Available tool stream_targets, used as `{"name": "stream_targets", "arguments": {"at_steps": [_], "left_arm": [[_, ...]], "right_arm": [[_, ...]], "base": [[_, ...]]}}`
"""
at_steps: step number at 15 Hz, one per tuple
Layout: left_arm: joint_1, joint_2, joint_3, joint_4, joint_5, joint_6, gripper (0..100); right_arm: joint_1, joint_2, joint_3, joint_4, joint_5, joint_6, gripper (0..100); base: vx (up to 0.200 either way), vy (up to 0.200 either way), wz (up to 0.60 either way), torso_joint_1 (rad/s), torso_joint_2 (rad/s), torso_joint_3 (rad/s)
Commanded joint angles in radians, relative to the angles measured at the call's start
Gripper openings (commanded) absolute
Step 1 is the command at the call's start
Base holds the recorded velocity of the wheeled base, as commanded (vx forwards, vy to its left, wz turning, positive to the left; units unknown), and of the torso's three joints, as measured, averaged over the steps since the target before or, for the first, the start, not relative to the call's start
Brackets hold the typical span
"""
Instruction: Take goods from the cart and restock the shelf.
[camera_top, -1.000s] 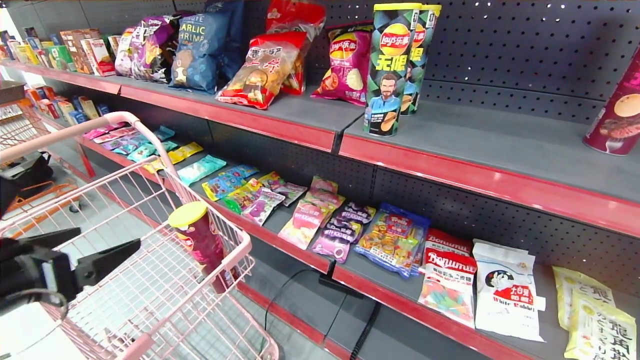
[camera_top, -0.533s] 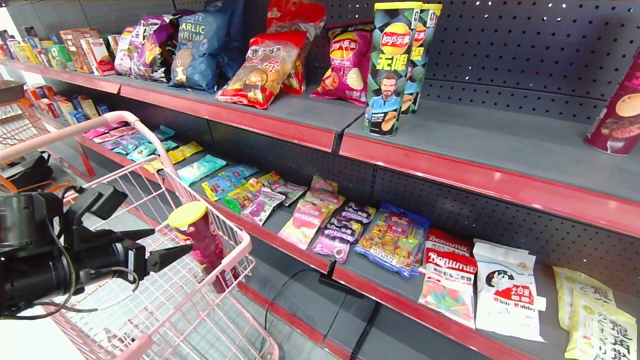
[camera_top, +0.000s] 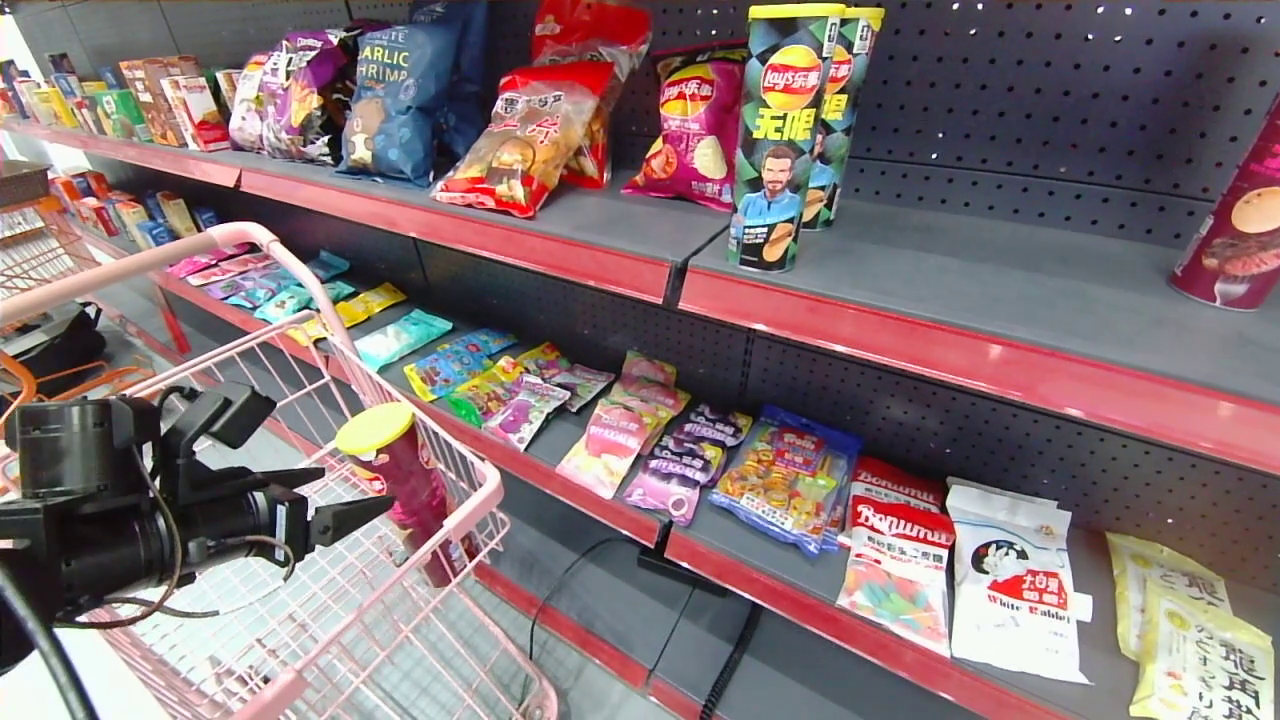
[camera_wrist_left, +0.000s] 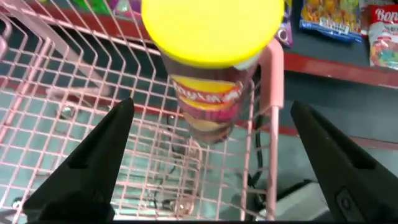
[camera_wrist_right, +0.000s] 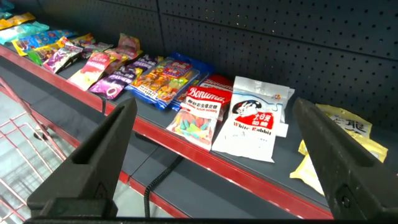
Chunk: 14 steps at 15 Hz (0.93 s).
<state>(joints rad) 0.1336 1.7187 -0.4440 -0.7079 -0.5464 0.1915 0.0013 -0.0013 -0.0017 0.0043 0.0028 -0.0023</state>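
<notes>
Left gripper (camera_top: 357, 487), jaws spread wide and nothing held, lines up on the yellow-lidded chip can (camera_wrist_left: 210, 74) standing in the front corner of the pink cart (camera_top: 487, 487), tips close to the tube. The step in hand looks like the pick. The jaws should pass either side of the can's body below the lid, w/ care for the wire wall right behind it. They should then close square on the tube so it doesn't tip or spin, and lift straight up to clear the rim before swinging over. Right gripper (camera_wrist_right: 212, 102), also wide open & empty, is held back in front of the lower shelf (camera_top: 760, 590), facing the sweets pkts (camera_wrist_right: 193, 121). Beyond, the upper shelf (camera_top: 1000, 270) has a bare stretch btwn the green chip cans (camera_top: 785, 140) and a maroon can (camera_top: 1235, 220) at far right, prob. the slot for this one.
</notes>
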Motion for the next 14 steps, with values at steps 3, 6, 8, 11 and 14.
{"name": "stream_targets", "arguments": {"at_steps": [3,6,8,11,14], "left_arm": [[-0.005,0.102,-0.004,-0.084,-0.017,0.000,100],[-0.008,0.147,-0.031,-0.085,-0.038,0.002,100],[-0.026,0.185,-0.053,-0.114,-0.037,0.002,100],[-0.068,0.246,-0.059,-0.229,-0.033,0.002,100],[-0.095,0.277,-0.065,-0.245,-0.032,0.002,100]], "right_arm": [[0.000,0.001,0.000,0.000,0.000,-0.001,100],[0.000,0.001,0.000,0.000,0.000,-0.001,100],[0.000,0.001,0.000,0.000,0.000,-0.002,100],[0.000,0.001,0.000,0.000,0.000,-0.002,100],[0.000,0.001,0.000,0.000,0.000,-0.002,100]], "base": [[0.000,0.000,0.00,0.000,0.00,0.000],[0.000,0.000,0.00,0.000,0.00,0.000],[0.000,0.000,0.00,0.000,0.00,0.000],[0.000,0.000,0.00,0.000,0.00,0.000],[0.000,0.000,0.00,0.000,0.00,0.000]]}}
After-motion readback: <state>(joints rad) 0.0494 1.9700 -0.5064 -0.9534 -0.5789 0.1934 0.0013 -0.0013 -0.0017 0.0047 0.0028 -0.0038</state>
